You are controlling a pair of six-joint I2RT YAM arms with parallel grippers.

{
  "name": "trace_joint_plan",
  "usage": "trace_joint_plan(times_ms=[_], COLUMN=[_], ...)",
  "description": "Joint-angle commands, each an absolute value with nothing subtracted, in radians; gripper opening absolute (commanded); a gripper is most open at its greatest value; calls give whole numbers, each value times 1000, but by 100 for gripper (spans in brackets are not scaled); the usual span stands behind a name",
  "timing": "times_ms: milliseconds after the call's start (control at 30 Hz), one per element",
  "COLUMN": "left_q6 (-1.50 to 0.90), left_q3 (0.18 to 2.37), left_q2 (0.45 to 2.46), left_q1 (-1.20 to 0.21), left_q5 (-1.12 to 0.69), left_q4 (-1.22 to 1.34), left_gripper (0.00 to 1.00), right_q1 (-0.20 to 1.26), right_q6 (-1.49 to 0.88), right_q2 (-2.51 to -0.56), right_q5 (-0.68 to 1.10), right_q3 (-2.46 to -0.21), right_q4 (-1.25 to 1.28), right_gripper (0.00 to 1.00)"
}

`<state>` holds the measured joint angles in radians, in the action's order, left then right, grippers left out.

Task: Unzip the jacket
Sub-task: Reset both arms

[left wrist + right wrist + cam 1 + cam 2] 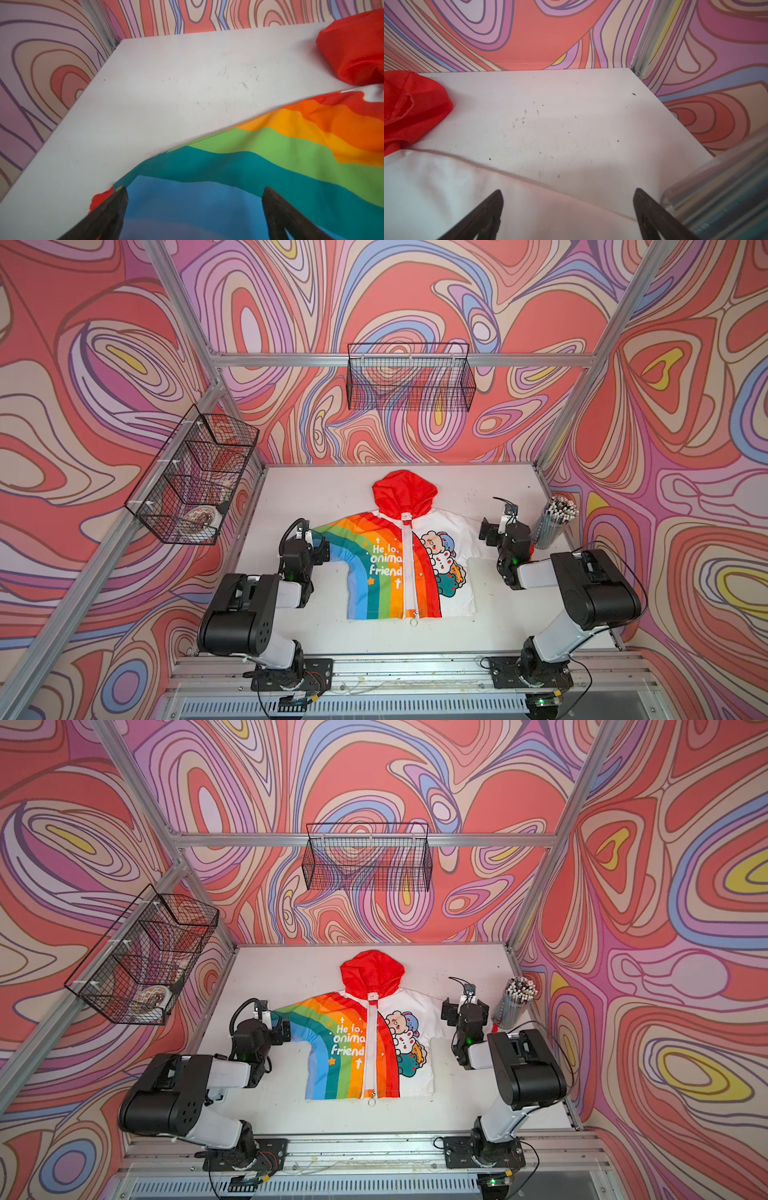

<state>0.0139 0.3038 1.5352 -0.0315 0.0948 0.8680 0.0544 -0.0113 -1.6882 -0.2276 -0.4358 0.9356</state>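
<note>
The jacket (399, 564) (361, 1048) lies flat on the white table (316, 497), red hood toward the back wall. Its rainbow half is on the left and its white cartoon half on the right. The white centre zipper (408, 572) runs open from collar to hem, with a small metal ring (413, 622) at the hem end. My left gripper (308, 536) (195, 189) hovers open over the end of the rainbow sleeve (207, 207), holding nothing. My right gripper (503, 526) (568, 190) stands open over the end of the white sleeve (446, 197), also with nothing in it.
A clear cup of pencils (555, 522) (716, 197) stands close beside the right gripper near the right wall. One black wire basket (409, 377) hangs on the back wall. Another (195, 472), on the left frame, holds a small bowl. Patterned walls enclose the table.
</note>
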Motion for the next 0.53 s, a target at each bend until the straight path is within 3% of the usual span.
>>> trace_joint_plan(times_ms=[0,100,500], left_q6=[-24,-72,-20], left_q3=[391,355,377], left_q2=[1540,1529,1541], left_q1=[-21,-23,-24], left_q5=[107,212,100], left_q4=[861,911,888], left_gripper=[100,100,100], right_q1=[26,25,26], right_q6=[-51,-52,-49], right_q2=[-1709,-1717,-1712], right_q5=[-188,-214,-219], right_q3=[-432,-448,-449], right_q4=[1036,1019,1009], right_gripper=[98,98,99])
